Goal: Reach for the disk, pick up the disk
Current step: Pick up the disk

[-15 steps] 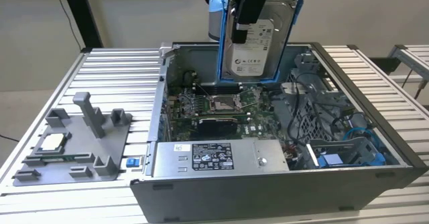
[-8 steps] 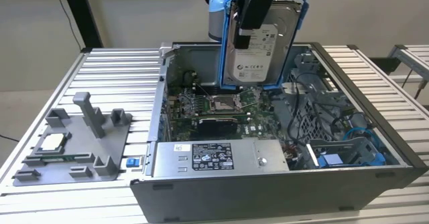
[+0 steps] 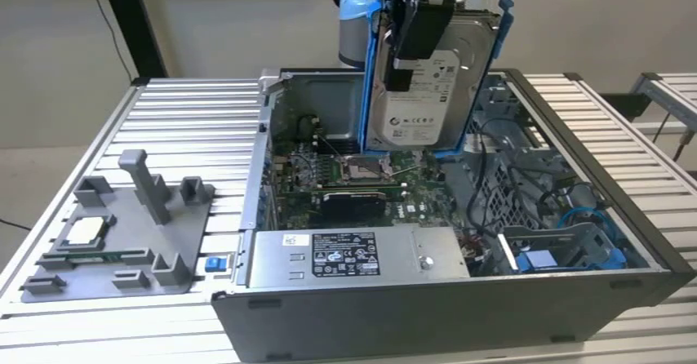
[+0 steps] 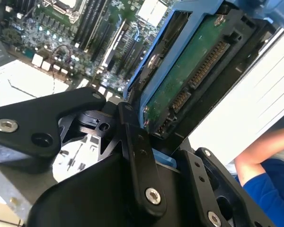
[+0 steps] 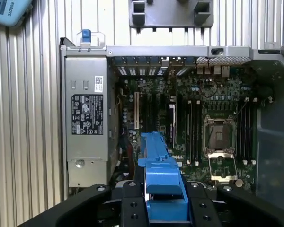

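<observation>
The disk (image 3: 430, 95), a silver-grey hard drive with a white label in a bright blue bracket, hangs upright above the open computer case (image 3: 436, 315). My gripper (image 3: 406, 70) is shut on it from above, one black finger lying across the label side. In the second wrist view the disk's green circuit-board side (image 4: 194, 71) shows between the black fingers (image 4: 137, 156). The first wrist view looks down along the blue bracket's edge (image 5: 158, 175), clamped in my gripper (image 5: 163, 191), with the motherboard (image 5: 180, 123) far beneath.
A grey power supply (image 3: 354, 254) and a drive bay with blue latches (image 3: 583, 209) fill the case's near side. On the slatted table (image 3: 185, 119), at the exterior view's left, stand a grey fixture (image 3: 130, 241) with a processor chip (image 3: 85, 230) and a small blue clip (image 3: 215, 263). A person's arm (image 4: 260, 153) is close by.
</observation>
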Robot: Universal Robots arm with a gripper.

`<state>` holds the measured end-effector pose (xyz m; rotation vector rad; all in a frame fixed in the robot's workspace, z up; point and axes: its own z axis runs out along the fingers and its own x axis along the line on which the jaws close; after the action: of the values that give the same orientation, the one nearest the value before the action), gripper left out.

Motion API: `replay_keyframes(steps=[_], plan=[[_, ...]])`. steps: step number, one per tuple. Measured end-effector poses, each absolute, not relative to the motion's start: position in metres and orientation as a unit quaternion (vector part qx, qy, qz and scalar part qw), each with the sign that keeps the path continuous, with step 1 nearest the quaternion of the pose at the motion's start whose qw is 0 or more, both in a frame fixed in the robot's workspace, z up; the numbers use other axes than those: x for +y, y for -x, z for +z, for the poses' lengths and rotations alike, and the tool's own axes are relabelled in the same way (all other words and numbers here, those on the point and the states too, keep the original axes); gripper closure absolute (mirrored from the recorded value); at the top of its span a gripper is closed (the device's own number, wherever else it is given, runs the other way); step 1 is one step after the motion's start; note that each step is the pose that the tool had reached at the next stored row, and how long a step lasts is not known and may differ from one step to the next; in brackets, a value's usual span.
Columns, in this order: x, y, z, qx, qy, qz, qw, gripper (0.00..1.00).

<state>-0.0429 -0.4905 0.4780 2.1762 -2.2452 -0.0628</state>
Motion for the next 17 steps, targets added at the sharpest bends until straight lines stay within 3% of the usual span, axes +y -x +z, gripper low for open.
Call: replay_keyframes(steps=[17], plan=[[-0.530,0.041,0.478,-0.718,-0.696,-0.020,0.007,1.00]])
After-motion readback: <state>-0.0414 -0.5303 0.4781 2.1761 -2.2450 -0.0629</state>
